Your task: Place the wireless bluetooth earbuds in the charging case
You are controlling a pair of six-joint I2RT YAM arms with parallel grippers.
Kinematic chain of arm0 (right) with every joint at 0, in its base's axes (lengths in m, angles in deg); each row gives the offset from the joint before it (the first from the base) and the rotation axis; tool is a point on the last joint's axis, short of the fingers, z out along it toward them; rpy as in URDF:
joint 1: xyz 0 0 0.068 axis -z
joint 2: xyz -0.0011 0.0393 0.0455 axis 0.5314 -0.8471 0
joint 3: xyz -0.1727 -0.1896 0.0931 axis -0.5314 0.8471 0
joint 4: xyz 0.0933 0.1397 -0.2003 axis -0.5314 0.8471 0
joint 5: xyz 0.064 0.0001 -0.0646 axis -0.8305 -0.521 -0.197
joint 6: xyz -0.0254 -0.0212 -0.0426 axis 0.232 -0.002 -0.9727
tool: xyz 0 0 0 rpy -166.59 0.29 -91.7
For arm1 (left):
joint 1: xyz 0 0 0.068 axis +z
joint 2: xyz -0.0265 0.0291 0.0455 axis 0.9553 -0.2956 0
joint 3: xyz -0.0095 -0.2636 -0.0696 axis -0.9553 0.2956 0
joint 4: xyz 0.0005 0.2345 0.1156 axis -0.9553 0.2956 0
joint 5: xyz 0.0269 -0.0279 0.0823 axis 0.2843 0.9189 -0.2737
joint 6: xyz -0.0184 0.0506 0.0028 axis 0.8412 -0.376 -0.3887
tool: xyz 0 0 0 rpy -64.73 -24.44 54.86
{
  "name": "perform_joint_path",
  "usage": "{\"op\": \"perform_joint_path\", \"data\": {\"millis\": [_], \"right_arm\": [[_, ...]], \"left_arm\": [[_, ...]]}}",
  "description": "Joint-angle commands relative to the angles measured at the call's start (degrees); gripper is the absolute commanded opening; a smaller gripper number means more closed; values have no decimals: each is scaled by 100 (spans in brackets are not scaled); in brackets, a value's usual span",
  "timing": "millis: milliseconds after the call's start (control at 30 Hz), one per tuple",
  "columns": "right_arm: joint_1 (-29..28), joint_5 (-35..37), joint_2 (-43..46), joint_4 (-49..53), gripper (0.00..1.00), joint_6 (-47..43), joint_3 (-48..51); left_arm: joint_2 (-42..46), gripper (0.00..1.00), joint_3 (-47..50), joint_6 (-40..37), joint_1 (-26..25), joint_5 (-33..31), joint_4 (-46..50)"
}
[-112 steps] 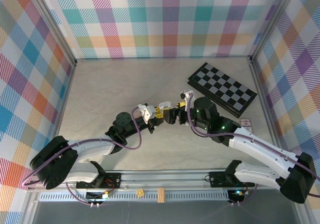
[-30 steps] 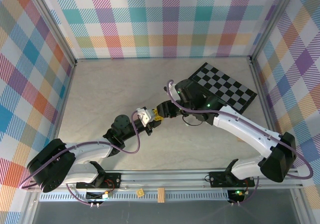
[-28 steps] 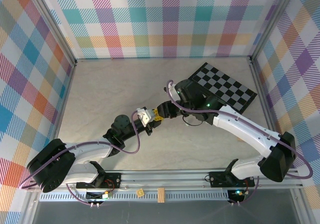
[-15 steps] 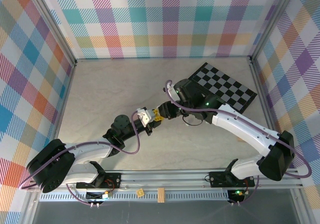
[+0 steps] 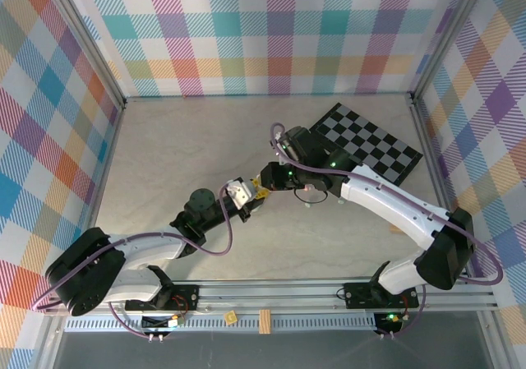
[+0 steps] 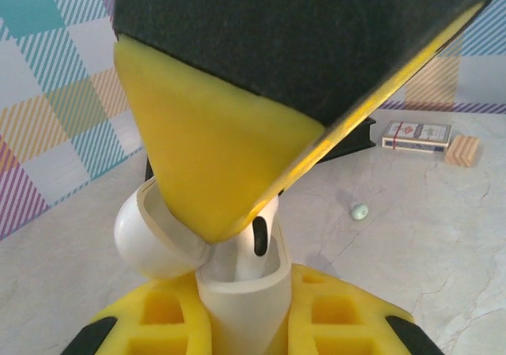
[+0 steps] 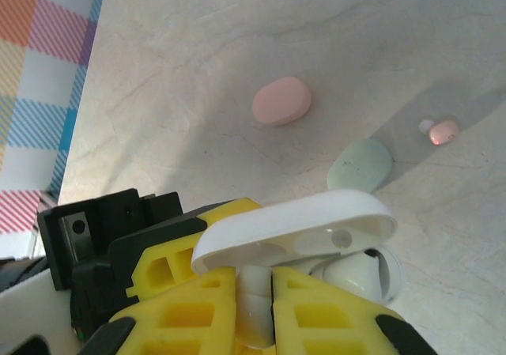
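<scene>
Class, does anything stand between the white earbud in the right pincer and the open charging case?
Nothing visible does. The white earbud in the right pincer sits at the mouth of the charging case, whose lid is swung clear to one side.

A robotics lab test cell: a marble-look counter boxed in by plaid-printed panels on aluminium posts, with a left arm and right arm bolted to a rail along its near edge.
</scene>
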Motion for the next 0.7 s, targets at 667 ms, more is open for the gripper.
{"op": "perform_joint_path", "data": {"millis": [667], "right_arm": [[-15,138,-238,98,29,1331,-197]], "left_arm": [[-397,1,-269,-139,33,-152,-1012]]}}
